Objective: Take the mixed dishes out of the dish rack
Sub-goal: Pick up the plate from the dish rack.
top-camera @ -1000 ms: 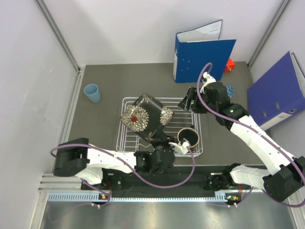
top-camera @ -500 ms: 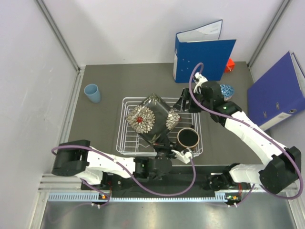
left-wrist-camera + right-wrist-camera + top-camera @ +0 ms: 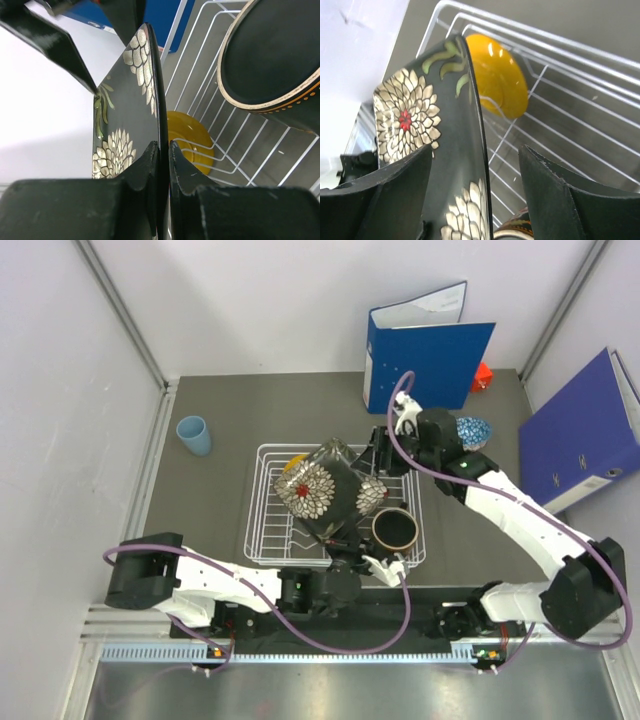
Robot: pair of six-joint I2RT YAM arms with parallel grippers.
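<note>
- The left tool is clamped on the lower edge of the black square plate, and its arm lies low below the plate.
- The right tool is wide open, with one finger on each side of the plate's upper edge.

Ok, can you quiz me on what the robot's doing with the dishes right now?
1. True or false: the left hand pinches the black plate by its edge.
2. Which dish stands outside the dish rack? A) yellow dish B) brown mug C) light blue cup
3. Fill in: the right hand is ___ (open or shut), one finger on each side of the plate.

Key: 1 true; 2 C; 3 open.
</note>
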